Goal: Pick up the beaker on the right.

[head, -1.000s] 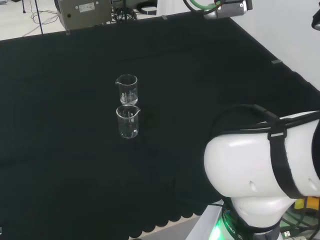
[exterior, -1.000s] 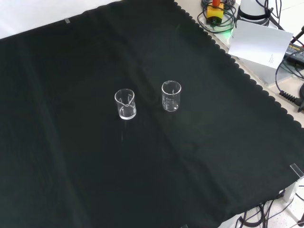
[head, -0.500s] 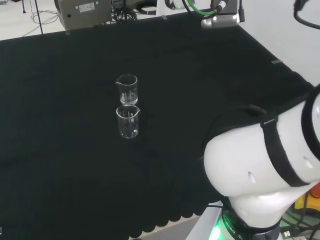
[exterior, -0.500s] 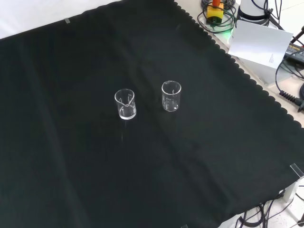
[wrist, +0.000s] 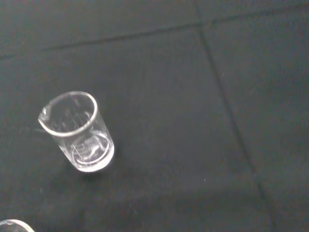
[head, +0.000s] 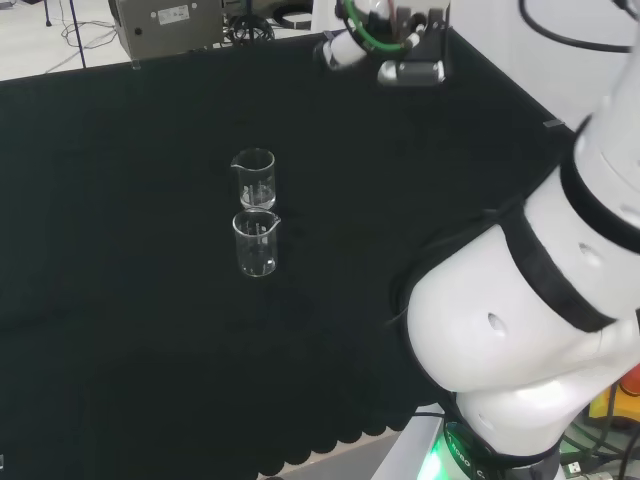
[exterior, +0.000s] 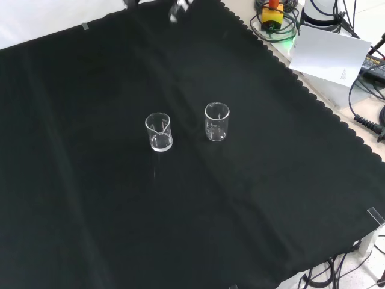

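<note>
Beakers number two in the head view, both clear glass, upright and empty on the black cloth [head: 120, 330], one just behind the other and nearly touching: the nearer beaker [head: 256, 243] and the farther beaker [head: 254, 178]. Well beyond them, near the top of this view, we see the wrist end of the arm [head: 385, 35] with its green cable; we cannot tell from it whether the fingers are apart or together.

From the front view the same two stand side by side near the middle of the cloth, a small gap between them. The one on the right here, the right beaker [exterior: 216, 121], matches the task as this view shows it; the left beaker [exterior: 159, 132] is its neighbour. A blurred bit of the arm sits at the top edge.

Through the wrist view we look down on one beaker [wrist: 77, 131] with a pouring lip, and the rim of a second beaker [wrist: 14, 225] peeks in at the frame's edge.

We judge the glass light, stiff, slick and breakable. We would close round its straight wall about mid-height, coming from the side away from its neighbour.
</note>
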Action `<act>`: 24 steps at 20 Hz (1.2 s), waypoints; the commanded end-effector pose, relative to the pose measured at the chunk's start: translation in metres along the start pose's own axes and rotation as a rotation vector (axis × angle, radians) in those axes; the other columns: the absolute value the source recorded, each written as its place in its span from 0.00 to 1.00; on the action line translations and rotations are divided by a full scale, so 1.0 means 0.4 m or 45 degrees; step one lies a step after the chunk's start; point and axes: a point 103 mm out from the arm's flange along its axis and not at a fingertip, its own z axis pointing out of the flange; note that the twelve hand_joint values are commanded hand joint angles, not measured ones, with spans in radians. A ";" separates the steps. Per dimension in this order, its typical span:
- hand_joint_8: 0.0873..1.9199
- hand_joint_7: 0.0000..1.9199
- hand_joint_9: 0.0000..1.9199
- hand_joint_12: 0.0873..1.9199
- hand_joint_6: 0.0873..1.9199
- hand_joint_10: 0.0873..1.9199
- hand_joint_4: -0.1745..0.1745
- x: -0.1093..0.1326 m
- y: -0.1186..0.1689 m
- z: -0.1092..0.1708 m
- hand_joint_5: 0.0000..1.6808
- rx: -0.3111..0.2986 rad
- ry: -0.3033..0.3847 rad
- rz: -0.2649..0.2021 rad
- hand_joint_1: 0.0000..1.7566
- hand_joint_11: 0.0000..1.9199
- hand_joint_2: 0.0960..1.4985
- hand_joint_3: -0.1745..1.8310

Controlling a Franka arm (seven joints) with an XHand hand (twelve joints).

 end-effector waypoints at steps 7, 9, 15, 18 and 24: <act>0.28 0.07 0.15 0.72 0.00 0.34 0.41 0.079 0.192 0.203 0.18 -0.017 0.126 -0.196 0.42 0.01 0.45 0.34; 0.30 0.10 0.17 0.72 0.00 0.35 0.38 0.090 0.198 0.222 0.21 -0.017 0.136 -0.215 0.44 0.03 0.43 0.35; 0.32 0.12 0.20 0.72 0.00 0.34 0.35 0.103 0.214 0.261 0.24 0.026 0.156 -0.234 0.46 0.05 0.42 0.36; 0.32 0.12 0.20 0.72 0.00 0.34 0.35 0.107 0.221 0.281 0.25 0.032 0.184 -0.264 0.47 0.05 0.41 0.36; 0.33 0.12 0.20 0.72 0.00 0.33 0.34 0.108 0.235 0.335 0.26 0.054 0.266 -0.324 0.47 0.05 0.40 0.38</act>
